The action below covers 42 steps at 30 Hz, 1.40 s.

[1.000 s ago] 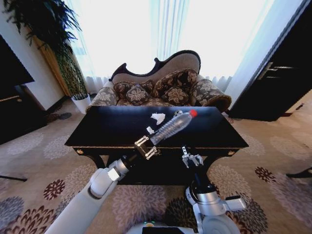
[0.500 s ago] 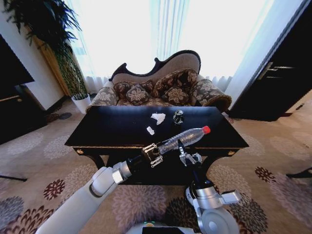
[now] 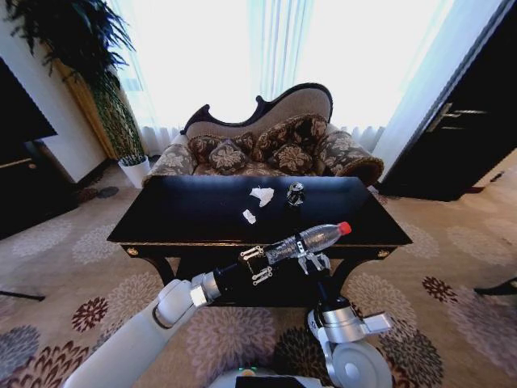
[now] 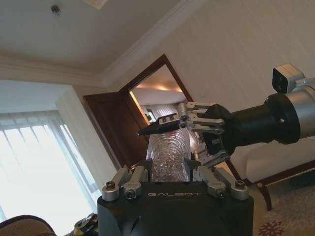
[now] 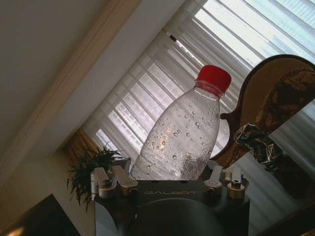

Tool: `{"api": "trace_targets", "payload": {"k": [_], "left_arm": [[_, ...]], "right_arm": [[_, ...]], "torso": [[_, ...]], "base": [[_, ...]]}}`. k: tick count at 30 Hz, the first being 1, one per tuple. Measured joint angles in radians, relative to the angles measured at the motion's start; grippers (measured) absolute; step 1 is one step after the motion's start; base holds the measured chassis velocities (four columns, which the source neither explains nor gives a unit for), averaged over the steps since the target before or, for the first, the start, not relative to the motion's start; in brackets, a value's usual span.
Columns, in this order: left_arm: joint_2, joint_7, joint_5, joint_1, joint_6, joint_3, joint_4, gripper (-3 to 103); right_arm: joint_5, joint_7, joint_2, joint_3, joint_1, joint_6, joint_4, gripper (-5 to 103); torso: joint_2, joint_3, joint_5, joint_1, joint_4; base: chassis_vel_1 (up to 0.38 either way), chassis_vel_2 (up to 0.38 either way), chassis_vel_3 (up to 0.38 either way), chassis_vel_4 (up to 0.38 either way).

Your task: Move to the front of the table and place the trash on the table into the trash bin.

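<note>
Overhead, two paper scraps (image 3: 260,195) and one crushed can (image 3: 296,193) lie on the table (image 3: 186,217). Left gripper (image 3: 255,264) clasps one bottle (image 3: 308,240) (red-capped) beyond the front edge; right gripper (image 3: 313,260) spreads around it.

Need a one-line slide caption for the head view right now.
Left tool holds the clear bottle by its base before the table, right tool open around its middle.

Clear, red-capped bottle (image 3: 311,239); glossy black table (image 3: 194,212); floral-patterned carpet (image 3: 73,267).
</note>
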Motion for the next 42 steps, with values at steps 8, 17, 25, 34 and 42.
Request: {"api": "trace_targets", "payload": {"k": [8,17,25,34,42], "left_arm": [[0.004,0.008,-0.007,0.017,-0.006,-0.026,-0.001,34],[-0.005,-0.001,-0.037,0.046,0.012,-0.067,-0.016,40],[-0.043,-0.012,-0.084,0.087,0.014,-0.147,-0.031,74],[-0.090,-0.002,-0.159,0.138,0.004,-0.258,-0.074,100],[-0.126,0.007,-0.273,0.170,0.019,-0.334,-0.154,100]], "right_arm": [[0.006,-0.024,0.001,0.003,-0.004,0.010,-0.002,51],[0.016,-0.048,-0.001,0.020,-0.020,0.034,0.005,33],[0.008,-0.059,-0.023,0.080,0.008,0.053,-0.028,25],[0.038,-0.153,-0.046,0.198,0.039,0.093,-0.086,25],[0.024,-0.273,-0.079,0.328,0.044,0.162,-0.209,25]], "torso": [[0.000,0.000,0.0000,0.000,0.0000],[0.000,0.000,0.0000,0.000,-0.0001],[0.000,0.000,0.0000,0.000,0.0000],[0.000,0.000,0.0001,0.000,0.0000],[0.000,0.000,0.0002,0.000,0.0000]], "base": [[0.000,0.000,0.000,0.000],[0.000,0.000,0.000,0.000],[0.000,0.000,0.000,0.000],[0.000,0.000,0.000,0.000],[0.000,0.000,0.000,0.000]]}}
